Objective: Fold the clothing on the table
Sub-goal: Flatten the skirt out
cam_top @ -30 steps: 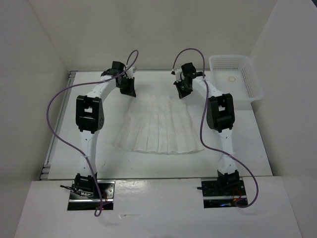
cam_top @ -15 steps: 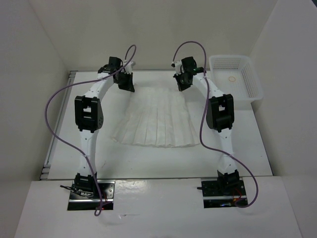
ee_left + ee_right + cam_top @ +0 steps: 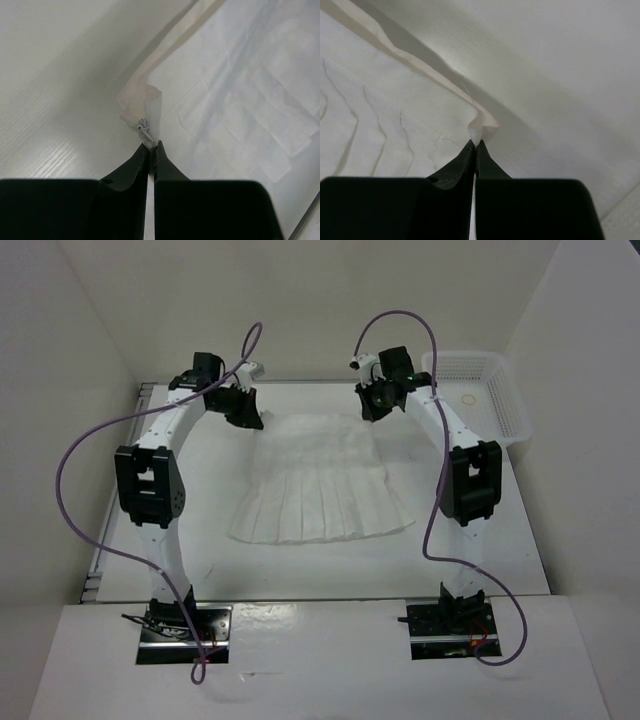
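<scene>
Logging matte white surface (image 3: 300,575) with thin metal rim, boxed in by plain white walls. Seeing skirt (image 3: 320,490) lying at middle of frame, hem fanning toward lower edge, waistband (image 3: 318,425) running across upper part, pleats showing as vertical lines. Noting fabric bunching into cross-wise ripples just below waistband.

Finding left fingers (image 3: 254,422) at upper-left corner of skirt, pressed together and pinching the waistband end. Confirming in left wrist view: tips (image 3: 152,146) closing on a folded tab of fabric, small grey metal fastener (image 3: 143,125) sitting just above them.

Finding right fingers (image 3: 368,415) at upper-right corner of skirt, likewise pressed together. Seeing in right wrist view a small peak of waistband edge pinched between the tips (image 3: 475,144). Noting shadow beneath waistband in both wrist views, edge lifting off surface there.

Recording white perforated basket (image 3: 507,400) at upper right of frame, well apart from skirt, small ring (image 3: 467,399) lying inside. Noting purple cables (image 3: 62,475) looping over both arms.
</scene>
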You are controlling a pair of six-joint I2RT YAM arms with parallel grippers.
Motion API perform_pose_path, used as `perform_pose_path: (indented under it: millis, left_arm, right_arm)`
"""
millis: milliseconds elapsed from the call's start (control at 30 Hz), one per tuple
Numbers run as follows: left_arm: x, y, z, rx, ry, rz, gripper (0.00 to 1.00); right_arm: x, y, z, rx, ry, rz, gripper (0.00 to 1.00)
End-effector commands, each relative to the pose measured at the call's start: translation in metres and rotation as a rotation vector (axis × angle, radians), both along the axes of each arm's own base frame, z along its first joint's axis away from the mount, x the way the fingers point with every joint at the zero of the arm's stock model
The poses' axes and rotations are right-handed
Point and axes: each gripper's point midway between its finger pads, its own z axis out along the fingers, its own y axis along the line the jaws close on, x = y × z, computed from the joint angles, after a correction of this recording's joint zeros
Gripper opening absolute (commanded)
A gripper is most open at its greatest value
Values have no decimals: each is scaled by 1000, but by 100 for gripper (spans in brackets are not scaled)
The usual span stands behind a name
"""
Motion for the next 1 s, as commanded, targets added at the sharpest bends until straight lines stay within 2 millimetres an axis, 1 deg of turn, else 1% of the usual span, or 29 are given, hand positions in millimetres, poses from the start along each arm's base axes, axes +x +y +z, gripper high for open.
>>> perform_pose_path:
  millis: [0, 33, 67, 100, 133, 167, 200, 233, 267, 300, 333, 367, 400, 433, 467, 500, 533, 567, 600, 633, 667, 700, 733, 767, 800, 867, 900, 933, 967]
  left_arm:
    - [-33, 11, 31, 6, -90, -125, 0]
    - [-41, 10, 31, 7, -93, -146, 0]
    - [-51, 10, 29, 11, -95, -184, 0]
    - [-63, 11, 26, 19, -86, -202, 0]
    - [-71, 10, 25, 17, -80, -223, 0]
    - [-82, 12, 25, 33, -85, -258, 0]
    - [-89, 13, 22, 39, -77, -274, 0]
    - [-100, 14, 12, 43, -48, -292, 0]
    - [-109, 15, 12, 54, -51, -325, 0]
    - [-116, 16, 9, 59, -45, -343, 0]
    - [-124, 18, 5, 70, -27, -354, 0]
    - [-135, 19, 0, 70, -7, -366, 0]
    - [-141, 20, -2, 80, -19, -400, 0]
    - [-150, 21, -1, 82, -14, -414, 1]
    - [-158, 22, -7, 91, -21, -451, 1]
    - [-164, 23, -7, 97, -29, -478, 2]
    - [-177, 24, -3, 100, -25, -513, 4]
    - [-185, 24, -2, 95, -34, -550, 7]
    - [-191, 25, -2, 110, -81, -627, 8]
    - [-207, 26, 0, 104, -60, -657, 10]
    - [-211, 30, 0, 125, -62, -679, 13]
    - [-220, 27, -3, 128, -41, -715, 20]
    - [-225, 26, -1, 151, -52, -727, 23]
    - [-233, 27, -5, 164, -27, -734, 27]
    - [-239, 27, -5, 209, -32, -761, 33]
    - [-250, 30, -8, 234, -24, -772, 33]
    - [-253, 31, -2, 242, -50, -768, 33]
    - [-256, 31, 0, 244, -58, -767, 33]
    - [-250, 32, 3, 267, -97, -762, 33]
  right_arm:
    - [-21, -11, 36, -33, -70, 58, 0]
    - [-33, -8, 27, -47, -44, 96, 0]
    - [-42, -9, 33, -45, -47, 111, 0]
    - [-48, -9, 32, -46, -43, 126, 0]
    - [-60, -7, 22, -65, -22, 156, 0]
    - [-68, -4, 30, -61, -39, 178, 0]
    - [-75, -4, 30, -60, -38, 194, 0]
    - [-87, -6, 19, -66, -1, 212, 0]
    - [-94, -3, 20, -78, -11, 241, 0]
    - [-104, -3, 26, -67, -15, 266, 0]
    - [-115, -1, 19, -77, 7, 288, 0]
    - [-123, -2, 18, -82, 12, 317, 0]
    - [-133, 1, 18, -81, 9, 345, 0]
    - [-140, -2, 17, -89, 20, 354, 0]
    - [-149, 3, 16, -87, 24, 399, 0]
    - [-159, 1, 17, -85, 26, 428, 0]
    - [-168, 5, 17, -83, 34, 462, 0]
    - [-178, 3, 18, -94, 44, 511, 0]
    - [-192, 8, 20, -72, 53, 567, 0]
    - [-202, 11, 19, -70, 65, 604, 0]
    - [-216, 11, 19, -80, 83, 664, 0]
    - [-230, 16, 14, -82, 113, 719, 0]
    - [-241, 19, 17, -82, 118, 757, 0]
    - [-253, 22, 19, -78, 130, 804, 2]
    - [-282, 23, 12, -97, 196, 908, 4]
    - [-313, 23, 11, -108, 265, 1004, 4]
    - [-325, 30, 8, -113, 286, 1041, 4]
    - [-332, 31, 6, -134, 293, 1055, 4]
    - [-342, 30, 2, -150, 302, 1080, 4]
